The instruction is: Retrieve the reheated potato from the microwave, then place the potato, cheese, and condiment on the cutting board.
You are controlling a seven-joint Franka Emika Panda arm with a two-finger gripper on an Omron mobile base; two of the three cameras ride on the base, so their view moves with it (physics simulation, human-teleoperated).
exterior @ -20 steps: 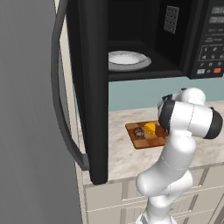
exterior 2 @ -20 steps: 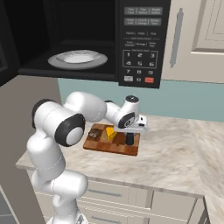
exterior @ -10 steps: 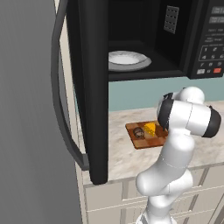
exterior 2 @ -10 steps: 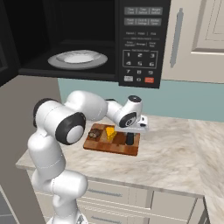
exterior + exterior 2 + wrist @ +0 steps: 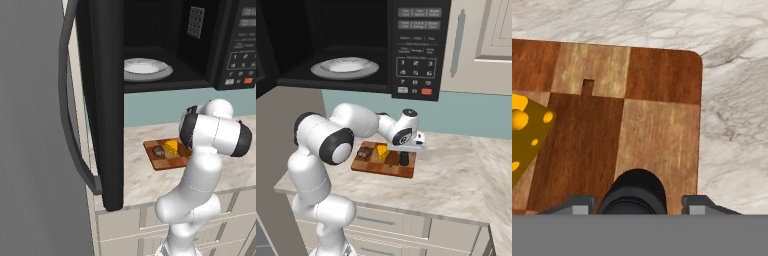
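In the left base view the arm's white elbow hides the right part of the cutting board (image 5: 162, 161), leaving the potato (image 5: 158, 151) and cheese (image 5: 172, 147) showing. In the hand view the cheese (image 5: 524, 134) is cut off at the left edge. The condiment (image 5: 633, 194) stands upright on the board (image 5: 657, 125) between the gripper (image 5: 635, 205) fingers (image 5: 698, 205), with a gap either side: released. From the right, the gripper (image 5: 404, 156) hangs over the condiment (image 5: 404, 159), beside the cheese (image 5: 382, 151) and potato (image 5: 364, 152). The microwave (image 5: 356, 45) stands open with a white plate (image 5: 345, 67) inside.

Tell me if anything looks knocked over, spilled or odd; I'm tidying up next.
Nothing is spilled or tipped. The potato, cheese and black shaker sit on the cutting board, the shaker upright. Only oddity: the microwave door hangs wide open, with a white plate inside.
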